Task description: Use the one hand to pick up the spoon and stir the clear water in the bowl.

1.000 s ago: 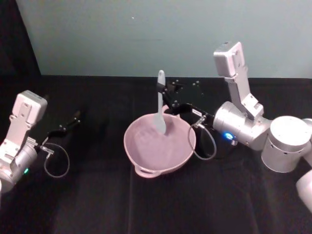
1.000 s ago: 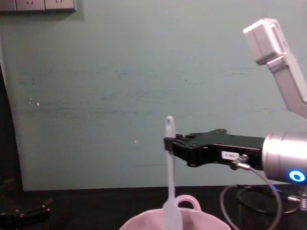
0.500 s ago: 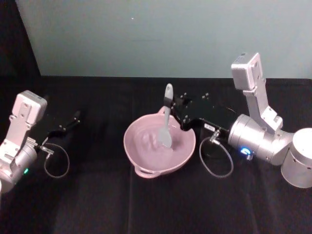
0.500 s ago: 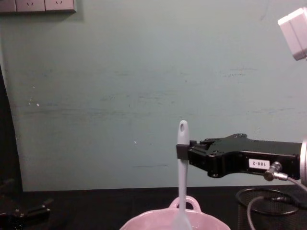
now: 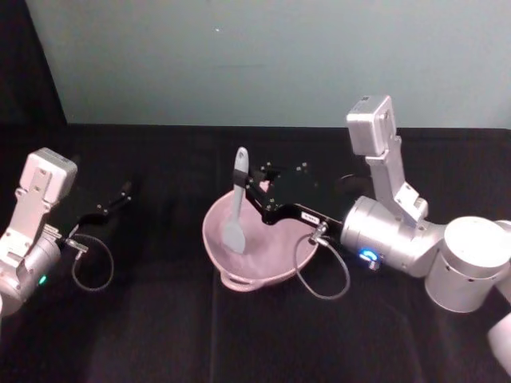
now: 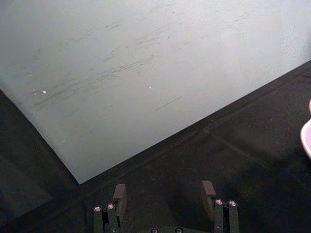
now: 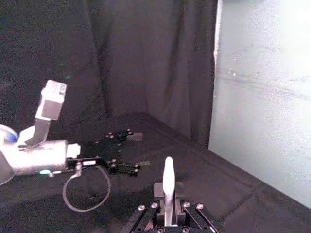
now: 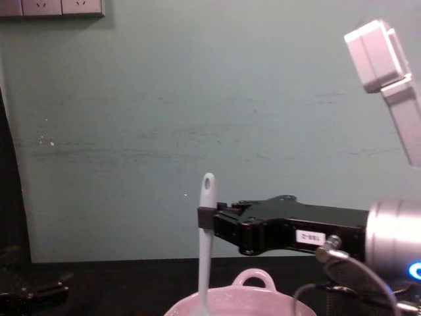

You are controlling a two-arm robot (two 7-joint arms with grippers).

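One gripper at work: right gripper (image 5: 247, 189) clamped shut on the spoon (image 5: 236, 211) handle, above the bowl (image 5: 271, 270).
Spoon near upright, hole end up, blade down inside the bowl at its 9 o'clock side; arm reaches in from 3 o'clock. Idle left gripper (image 5: 118, 197) at 9 o'clock above the table (image 5: 160, 335), jaws apart, holding nothing.

looks like robot lab test bench: black-draped table (image 5: 160, 335), bare teal wall (image 5: 239, 64), black curtain (image 7: 121, 58), wall sockets (image 8: 52, 6)

Black right gripper (image 8: 209, 218) with white label (image 8: 309, 236); silver cylindrical wrist (image 5: 383, 235), blue light (image 5: 367, 256), grey looped cable (image 5: 319, 271); black left gripper (image 5: 120, 195).
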